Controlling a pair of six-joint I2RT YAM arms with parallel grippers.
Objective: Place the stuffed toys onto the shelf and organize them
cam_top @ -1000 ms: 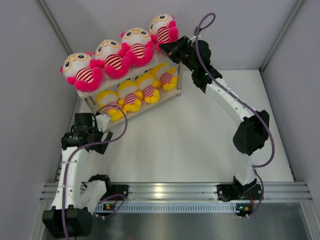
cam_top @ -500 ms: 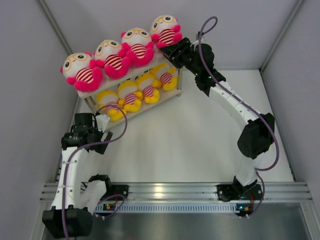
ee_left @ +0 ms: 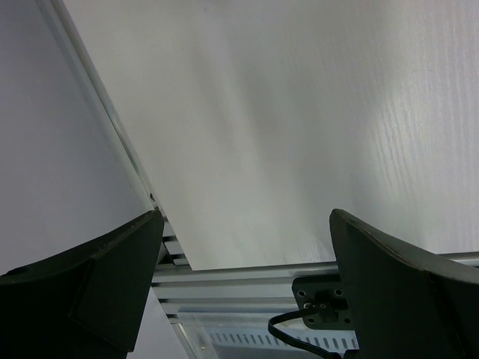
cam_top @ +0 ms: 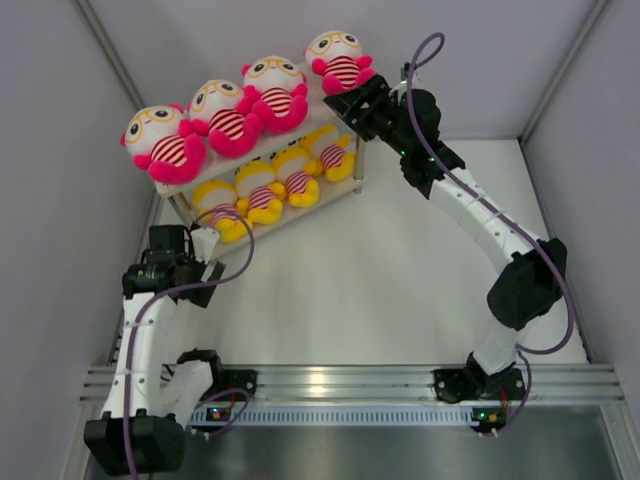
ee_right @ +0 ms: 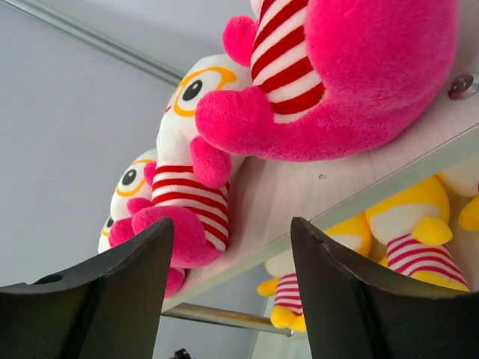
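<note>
The white two-tier shelf stands at the far left of the tabletop. Four pink stuffed toys sit in a row on its top board, and four yellow stuffed toys sit in a row on the lower board. The right tool is at the shelf's right end, just beside the rightmost pink toy, its jaws apart and empty. The left tool hangs over bare tabletop at the near left, also spread wide and holding nothing.
</note>
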